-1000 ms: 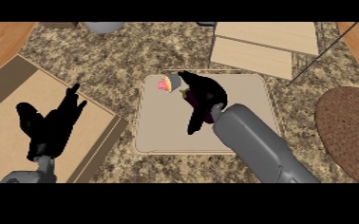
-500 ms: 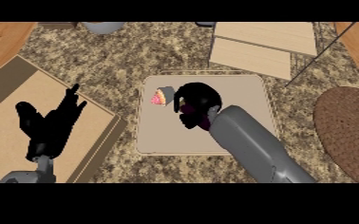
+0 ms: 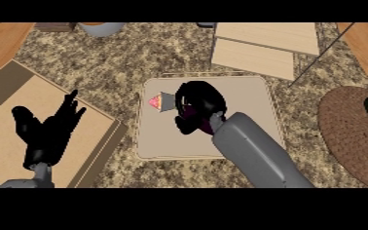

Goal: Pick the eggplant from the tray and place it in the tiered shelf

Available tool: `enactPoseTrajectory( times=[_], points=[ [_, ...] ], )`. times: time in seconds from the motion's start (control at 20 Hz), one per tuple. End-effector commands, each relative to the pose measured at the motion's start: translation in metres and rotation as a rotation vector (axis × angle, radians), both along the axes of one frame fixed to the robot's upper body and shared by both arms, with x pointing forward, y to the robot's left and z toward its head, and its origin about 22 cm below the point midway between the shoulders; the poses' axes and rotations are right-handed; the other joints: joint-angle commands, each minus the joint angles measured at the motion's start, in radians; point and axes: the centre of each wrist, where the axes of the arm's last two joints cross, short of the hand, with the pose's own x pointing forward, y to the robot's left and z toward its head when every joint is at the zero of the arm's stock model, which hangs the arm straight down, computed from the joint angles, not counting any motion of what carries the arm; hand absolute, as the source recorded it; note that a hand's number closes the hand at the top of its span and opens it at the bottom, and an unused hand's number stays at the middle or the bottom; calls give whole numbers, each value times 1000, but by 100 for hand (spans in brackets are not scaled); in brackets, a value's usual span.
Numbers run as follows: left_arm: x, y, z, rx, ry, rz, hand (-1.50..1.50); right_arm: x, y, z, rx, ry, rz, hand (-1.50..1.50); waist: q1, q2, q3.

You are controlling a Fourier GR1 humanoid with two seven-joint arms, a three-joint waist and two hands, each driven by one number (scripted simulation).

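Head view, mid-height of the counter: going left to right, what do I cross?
Wooden board → left hand, resting open over it → pink cupcake on the tray → right hand, curled over something dark → brown woven mat.

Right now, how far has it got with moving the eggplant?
Done: nothing is on the pale wooden tiered shelf yet. In hand: the right robot hand curls over the dark purple eggplant on the beige square tray. Left: lifting and placing it.
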Motion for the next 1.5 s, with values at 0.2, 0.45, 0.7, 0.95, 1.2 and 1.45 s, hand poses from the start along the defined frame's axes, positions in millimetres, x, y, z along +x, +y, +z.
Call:
enactPoseTrajectory(
  times=[0.2,0.45,0.7,0.95,1.2,1.45],
  points=[
    [0,2,-19,-27,116,36,0,-7,23,54,82,-161,-459,150,-31,3,-21],
    [-24,11,-32,-21,122,49,0,-23,37,125,119,-360,-582,150,-28,-4,-21],
    [-19,4,-31,-15,136,40,0,-49,36,187,135,-461,-691,150,-38,-5,-20],
    [-10,-4,-22,-18,112,23,0,-45,14,260,131,-516,-760,150,-16,3,-20],
    [-9,-13,-33,-27,101,16,0,-33,-17,289,138,-536,-831,150,-13,9,-20],
    [-3,14,-9,-24,111,12,0,-18,-54,326,157,-566,-920,150,1,10,-19]
  ],
)
